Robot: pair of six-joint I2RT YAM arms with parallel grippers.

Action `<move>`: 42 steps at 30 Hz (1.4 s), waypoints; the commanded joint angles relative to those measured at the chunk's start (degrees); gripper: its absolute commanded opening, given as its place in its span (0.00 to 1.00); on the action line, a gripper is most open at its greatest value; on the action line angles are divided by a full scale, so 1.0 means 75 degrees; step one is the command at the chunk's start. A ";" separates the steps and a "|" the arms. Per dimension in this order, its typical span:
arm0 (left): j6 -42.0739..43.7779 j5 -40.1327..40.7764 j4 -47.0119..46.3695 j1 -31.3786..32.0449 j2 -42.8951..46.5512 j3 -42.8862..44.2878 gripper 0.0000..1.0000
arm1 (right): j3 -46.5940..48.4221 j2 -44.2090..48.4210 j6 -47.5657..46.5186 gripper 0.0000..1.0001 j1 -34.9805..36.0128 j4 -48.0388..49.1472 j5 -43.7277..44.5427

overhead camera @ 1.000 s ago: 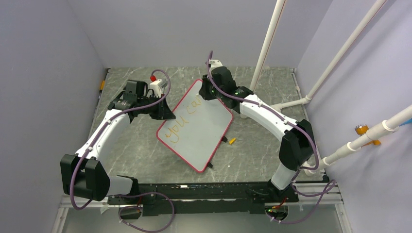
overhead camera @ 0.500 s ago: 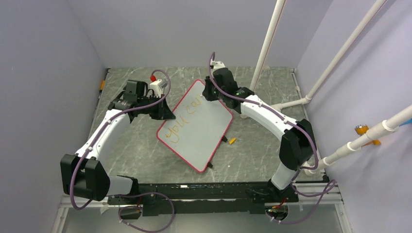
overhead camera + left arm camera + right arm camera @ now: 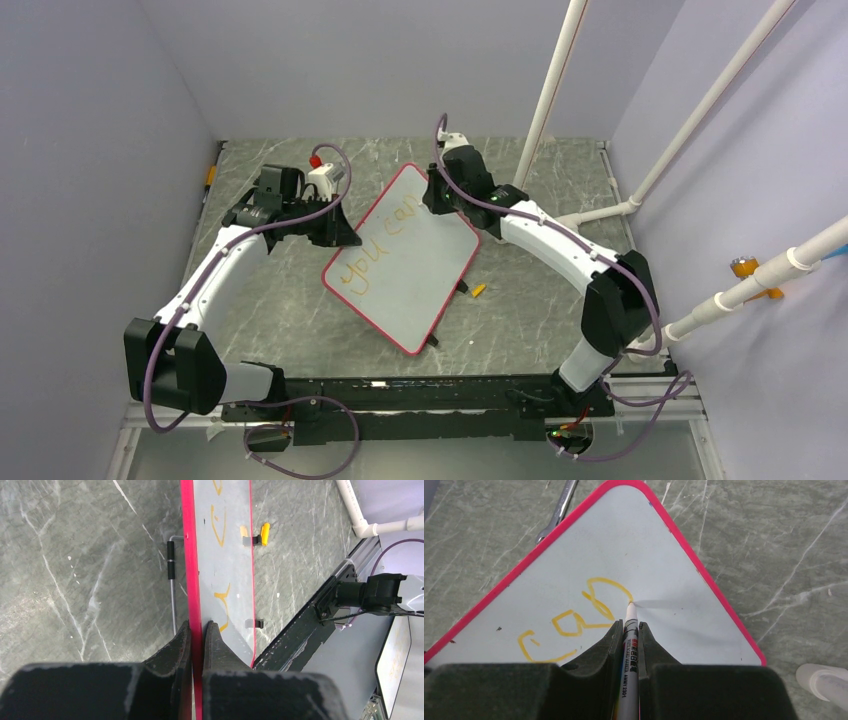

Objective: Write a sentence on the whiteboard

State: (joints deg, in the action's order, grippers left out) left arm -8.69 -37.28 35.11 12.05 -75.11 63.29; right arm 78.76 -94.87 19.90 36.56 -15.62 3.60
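Observation:
The whiteboard [image 3: 410, 270] lies tilted on the grey marbled table, a white board in a red-pink frame. My left gripper [image 3: 342, 236] is shut on the frame at the board's left edge; in the left wrist view the fingers [image 3: 197, 626] pinch the red rim with the whiteboard [image 3: 225, 540] stretching away. My right gripper [image 3: 630, 626] is shut on a white marker [image 3: 629, 665], whose tip touches the whiteboard [image 3: 664, 555] near its far corner. The sentence [image 3: 378, 248] in orange reads "you can"; the tip rests at the end of the last letter [image 3: 599, 597].
An orange marker cap [image 3: 478, 291] lies on the table right of the board. Black clips [image 3: 431, 341] stick out from the board's edge. White pipes [image 3: 550, 90] rise at the back right. A metal rod [image 3: 171, 570] lies left of the board, and a wrench [image 3: 556, 510] lies beyond its corner.
My right gripper has shifted slightly to the right along the board's far end with the marker, extending the last orange letter. The left gripper and the board have not moved.

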 commanded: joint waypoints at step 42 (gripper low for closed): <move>0.0719 0.1495 -0.0403 0.0139 0.0485 -0.0119 0.00 | -0.3205 0.4336 -0.0519 0.00 0.2214 0.0216 -0.0959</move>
State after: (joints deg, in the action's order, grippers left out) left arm -8.86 -33.67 34.92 13.10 -72.99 62.63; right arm 55.68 -64.10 18.70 48.64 -19.51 -4.54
